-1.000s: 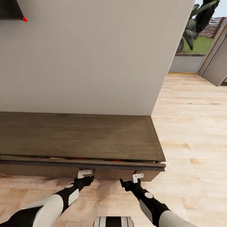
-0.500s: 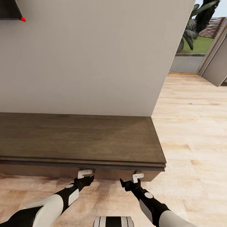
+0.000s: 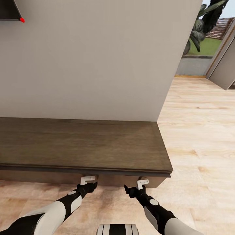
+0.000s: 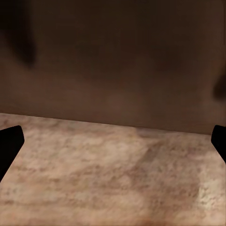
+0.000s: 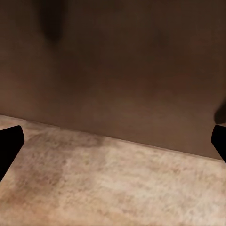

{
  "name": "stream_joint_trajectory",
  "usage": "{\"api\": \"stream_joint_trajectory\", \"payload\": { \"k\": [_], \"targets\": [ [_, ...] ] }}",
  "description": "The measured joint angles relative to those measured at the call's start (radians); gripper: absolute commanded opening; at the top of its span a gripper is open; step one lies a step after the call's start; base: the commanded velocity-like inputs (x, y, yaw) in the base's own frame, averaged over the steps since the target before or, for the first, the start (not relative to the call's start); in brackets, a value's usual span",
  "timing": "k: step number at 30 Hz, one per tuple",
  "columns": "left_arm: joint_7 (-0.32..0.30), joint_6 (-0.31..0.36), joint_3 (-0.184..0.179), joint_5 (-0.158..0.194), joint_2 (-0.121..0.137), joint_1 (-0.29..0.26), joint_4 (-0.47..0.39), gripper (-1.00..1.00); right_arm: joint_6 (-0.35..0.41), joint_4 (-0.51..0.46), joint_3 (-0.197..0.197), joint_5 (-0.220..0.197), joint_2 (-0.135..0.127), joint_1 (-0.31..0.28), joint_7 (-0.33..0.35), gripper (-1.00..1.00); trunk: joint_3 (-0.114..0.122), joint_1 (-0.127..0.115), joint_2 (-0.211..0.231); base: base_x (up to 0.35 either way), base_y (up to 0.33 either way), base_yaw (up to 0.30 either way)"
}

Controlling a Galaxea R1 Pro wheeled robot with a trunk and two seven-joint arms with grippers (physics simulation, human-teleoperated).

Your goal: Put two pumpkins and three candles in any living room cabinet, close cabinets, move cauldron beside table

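The long dark brown cabinet (image 3: 81, 143) stands against the wall, and its front panel sits flush under the top edge. My left gripper (image 3: 89, 183) and right gripper (image 3: 138, 184) are low in front of it, close to the front panel. In the left wrist view the dark cabinet front (image 4: 117, 61) rises above the floor, with the black fingertips (image 4: 7, 143) far apart. The right wrist view shows the same front (image 5: 117, 61) between spread fingertips (image 5: 219, 141). Both grippers are open and hold nothing. The pumpkins and candles are hidden; the cauldron and table are out of view.
A plain grey wall (image 3: 98, 58) backs the cabinet. Light wooden floor (image 3: 199, 130) stretches to the right toward a glass door (image 3: 225, 62) with plants outside. A dark object with a red dot (image 3: 22, 20) hangs at the upper left.
The cabinet's front has gone in under the top; the gap that showed orange inside a second ago is gone. Both arms keep their place in the picture.
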Motion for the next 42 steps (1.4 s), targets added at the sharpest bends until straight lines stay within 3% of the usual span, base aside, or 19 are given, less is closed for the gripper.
{"api": "stream_joint_trajectory", "payload": {
  "k": [32,42],
  "targets": [
    [0.003,0.0,0.0,0.0,0.0,0.0,0.001,1.0,0.0,0.0,0.0,0.0,0.0,0.0,0.0,1.0,0.0,0.0,0.0,0.008,0.0,0.0],
    [0.003,0.0,0.0,0.001,0.0,0.0,0.001,1.0,0.0,-0.001,0.0,0.0,0.0,0.0,0.0,1.0,0.0,0.001,0.0,-0.241,0.0,0.0]
  ]
}}
